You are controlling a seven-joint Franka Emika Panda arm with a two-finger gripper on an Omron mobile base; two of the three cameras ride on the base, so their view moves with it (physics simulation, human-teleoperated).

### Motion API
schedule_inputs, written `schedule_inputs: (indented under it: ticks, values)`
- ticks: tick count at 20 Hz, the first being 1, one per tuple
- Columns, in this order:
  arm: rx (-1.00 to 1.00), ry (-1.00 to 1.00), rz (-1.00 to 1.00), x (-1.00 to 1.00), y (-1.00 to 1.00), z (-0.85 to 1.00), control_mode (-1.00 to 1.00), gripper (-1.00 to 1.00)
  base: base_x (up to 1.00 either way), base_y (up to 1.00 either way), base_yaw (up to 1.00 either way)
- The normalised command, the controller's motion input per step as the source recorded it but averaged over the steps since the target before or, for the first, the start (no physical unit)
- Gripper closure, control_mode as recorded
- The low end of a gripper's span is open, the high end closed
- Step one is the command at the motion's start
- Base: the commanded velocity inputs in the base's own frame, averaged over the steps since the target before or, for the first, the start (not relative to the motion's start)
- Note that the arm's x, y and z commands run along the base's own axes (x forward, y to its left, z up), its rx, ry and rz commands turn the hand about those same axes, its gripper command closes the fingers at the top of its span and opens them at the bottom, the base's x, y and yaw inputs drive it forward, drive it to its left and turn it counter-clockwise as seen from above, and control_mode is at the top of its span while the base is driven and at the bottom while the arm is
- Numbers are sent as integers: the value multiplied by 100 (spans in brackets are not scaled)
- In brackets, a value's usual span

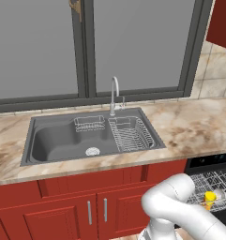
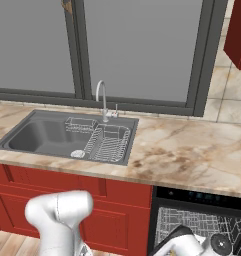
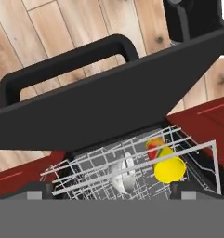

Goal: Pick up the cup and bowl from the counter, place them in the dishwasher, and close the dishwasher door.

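Observation:
The dishwasher [image 1: 212, 162] [image 2: 202, 196] stands open under the marbled counter [image 1: 194, 126] [image 2: 182, 150], right of the sink. In the hand view its wire rack [image 3: 90, 167] holds a yellow cup [image 3: 169, 169] standing upright and a grey-white bowl [image 3: 124, 175] standing on edge. The cup [image 1: 209, 198] also shows in the rack in the left base view. The black dishwasher door [image 3: 108, 109] slants across the hand view above the rack, its bar handle [image 3: 67, 60] toward the wooden floor. My gripper [image 3: 111, 189] hovers over the rack, open and holding nothing, its fingertips [image 3: 181, 188] wide apart.
A grey sink [image 1: 63, 140] [image 2: 37, 135] with a drying rack [image 1: 132, 133] and faucet [image 1: 114, 93] is set in the counter left of the dishwasher. Red cabinet doors [image 1: 72, 211] run below. My white arm [image 1: 180, 206] [image 2: 59, 215] reaches low toward the dishwasher.

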Motion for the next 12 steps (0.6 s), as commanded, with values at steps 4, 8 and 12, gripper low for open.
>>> schedule_inputs:
  ticks: [4, 8, 12]
  values:
    - [21, -22, 0, -89, 0, -2, -100, -100, 0, 0, 0]
    - [20, -28, -1, -94, 0, -14, -100, -100, 0, 0, 0]
    - [6, -29, -5, -85, 0, -29, -100, -100, 0, 0, 0]
